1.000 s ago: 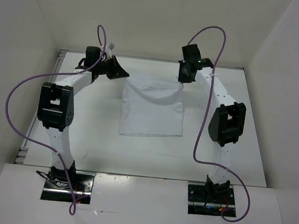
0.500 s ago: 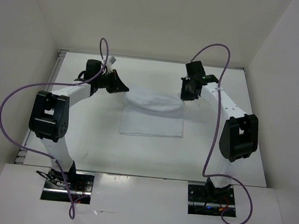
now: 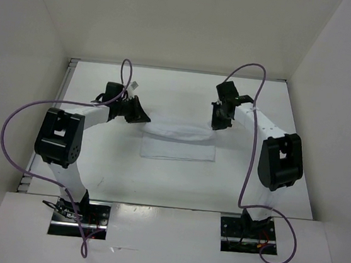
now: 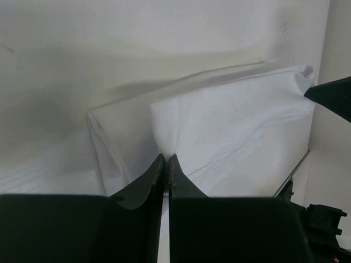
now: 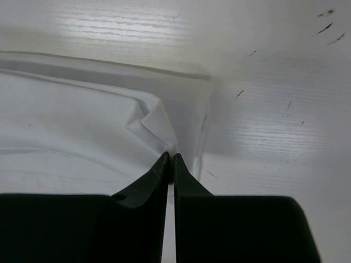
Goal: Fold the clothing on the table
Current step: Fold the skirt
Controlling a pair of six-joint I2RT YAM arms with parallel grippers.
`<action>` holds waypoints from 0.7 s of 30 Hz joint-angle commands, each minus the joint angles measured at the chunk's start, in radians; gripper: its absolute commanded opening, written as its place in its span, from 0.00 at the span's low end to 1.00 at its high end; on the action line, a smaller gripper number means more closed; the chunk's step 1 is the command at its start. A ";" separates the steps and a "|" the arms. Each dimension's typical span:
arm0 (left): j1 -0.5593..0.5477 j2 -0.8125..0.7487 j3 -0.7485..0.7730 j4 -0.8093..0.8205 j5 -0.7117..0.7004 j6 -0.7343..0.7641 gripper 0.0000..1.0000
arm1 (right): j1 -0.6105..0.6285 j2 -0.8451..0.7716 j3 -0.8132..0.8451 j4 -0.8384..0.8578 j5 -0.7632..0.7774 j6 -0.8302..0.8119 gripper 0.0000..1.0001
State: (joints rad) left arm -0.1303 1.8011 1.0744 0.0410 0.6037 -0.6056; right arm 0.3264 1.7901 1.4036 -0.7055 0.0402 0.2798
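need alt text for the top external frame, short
Seen from above, the left gripper and right gripper each pinch a far corner of the white clothing, holding its far edge raised and doubled toward the near half. It lies on a glossy white table enclosed by white walls.

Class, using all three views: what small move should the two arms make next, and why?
Probably draw the two held corners nearward together. The left gripper and right gripper each pinch a corner of the clothing, and overhead the held edge lies short of the near hem, so the fold looks unfinished.
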 commanded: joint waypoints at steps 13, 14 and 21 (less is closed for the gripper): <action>-0.038 -0.284 -0.145 -0.326 0.101 0.087 0.46 | 0.068 -0.353 -0.118 -0.246 0.010 0.208 0.39; -0.038 -0.284 -0.125 -0.326 0.100 0.087 0.46 | 0.068 -0.353 -0.091 -0.229 0.021 0.208 0.39; -0.038 -0.111 0.091 -0.342 0.062 0.112 0.47 | 0.068 -0.046 0.135 -0.120 0.090 0.167 0.26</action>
State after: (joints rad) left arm -0.1688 1.6459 1.1084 -0.2859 0.6765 -0.5194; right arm 0.3927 1.6226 1.4590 -0.8928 0.0799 0.4458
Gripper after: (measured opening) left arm 0.470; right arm 0.286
